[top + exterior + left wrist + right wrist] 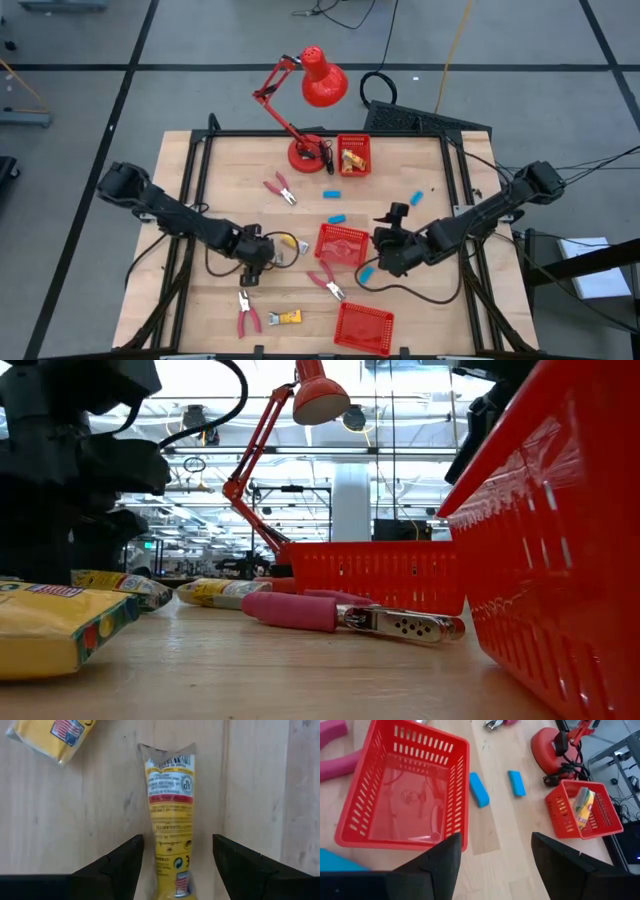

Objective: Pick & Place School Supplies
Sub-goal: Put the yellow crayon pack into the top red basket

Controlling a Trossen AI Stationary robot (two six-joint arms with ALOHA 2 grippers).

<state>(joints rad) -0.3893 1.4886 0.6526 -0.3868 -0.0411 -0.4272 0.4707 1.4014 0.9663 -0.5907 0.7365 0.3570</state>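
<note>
A yellow tube [170, 820] with printed labels lies flat on the wooden table. My left gripper [177, 840] is open, with one finger on each side of the tube's near end and a gap on both sides; in the high view it is left of centre [262, 252]. A second yellow pack [55, 737] lies just beyond. My right gripper [495, 840] is open and empty, well above the table right of the middle red basket [342, 243]. A light-blue eraser [367, 272] lies by it. Red-handled pliers [328, 283] lie in front of that basket.
A far basket [353, 155] holds yellow items beside the red lamp's base [305, 153]. A third basket [363, 327] stands at the near edge. More pliers [280, 188] [247, 313], erasers [331, 194] [337, 217] [417, 199] and a yellow box [288, 318] lie scattered.
</note>
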